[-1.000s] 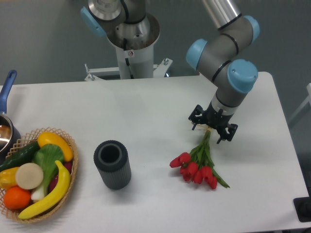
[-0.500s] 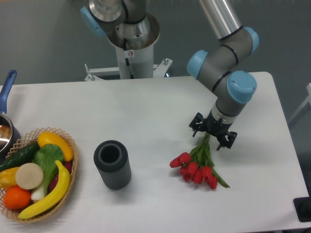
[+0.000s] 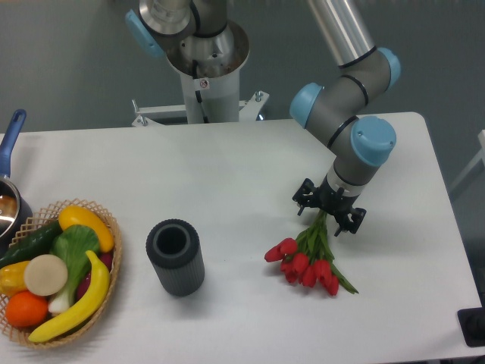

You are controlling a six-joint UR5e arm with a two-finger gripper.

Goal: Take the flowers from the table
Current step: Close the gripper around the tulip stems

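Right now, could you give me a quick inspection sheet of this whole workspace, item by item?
Surface: white table, plain.
Job's things: flowers, red tulips lying flat, stems pointing to the arm.
Clutter: dark ribbed cylinder upright; wicker basket of fruit and vegetables; blue-handled pot at the edge.
Grippers: pincer down over the stem ends; grip unclear.
Cables: nothing seen.
Surroundings: grey wall, robot pedestal behind the table.

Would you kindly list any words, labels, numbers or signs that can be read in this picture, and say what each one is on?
No text here can be read.
A small white sticker with a red mark on the robot base: too small and blurred to read.
The flowers, dark cylinder and wicker basket show no writing.
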